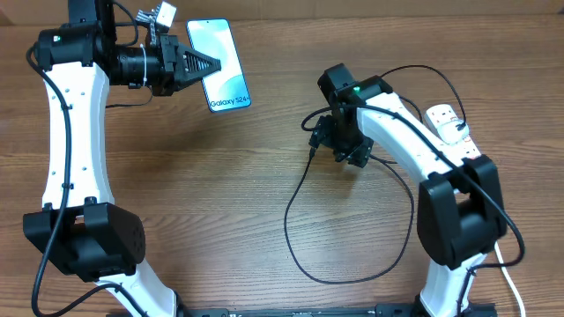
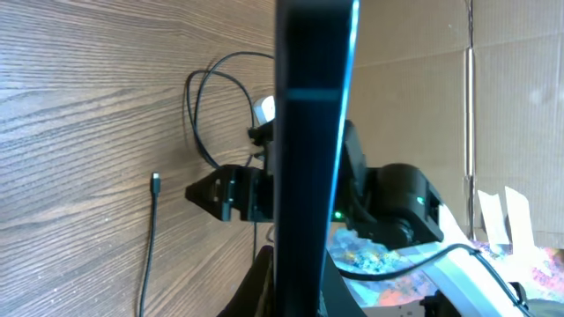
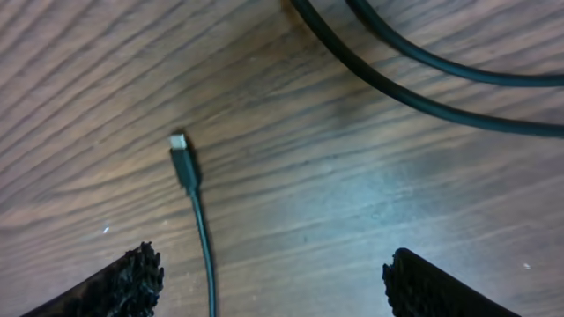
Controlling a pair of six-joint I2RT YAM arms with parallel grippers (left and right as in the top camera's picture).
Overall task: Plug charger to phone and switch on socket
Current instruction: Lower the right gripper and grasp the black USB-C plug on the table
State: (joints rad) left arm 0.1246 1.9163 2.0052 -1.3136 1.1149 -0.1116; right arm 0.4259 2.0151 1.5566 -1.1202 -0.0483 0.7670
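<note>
The phone [image 1: 220, 63], with its light blue screen facing up, is at the back left, and my left gripper [image 1: 208, 63] is shut on its left edge. In the left wrist view the phone [image 2: 308, 150] shows edge-on as a dark bar between the fingers of the left gripper [image 2: 300, 295]. The charger's [image 1: 291, 207] thin black cable loops across the table, with its small plug tip [image 1: 313, 151] free on the wood. My right gripper [image 1: 318, 141] hangs just above that tip, open. In the right wrist view the plug tip [image 3: 180, 145] lies ahead of the right gripper [image 3: 273, 283], and its cable runs back between the fingers, untouched. The socket [image 1: 448, 121] lies at the right edge, partly hidden by the right arm.
A thick white cord [image 1: 509, 280] runs down the front right by the right arm's base. The charger's cable loop [image 1: 352, 277] lies near the front of the table. Two black cable strands [image 3: 423, 84] cross the wood beyond the right gripper.
</note>
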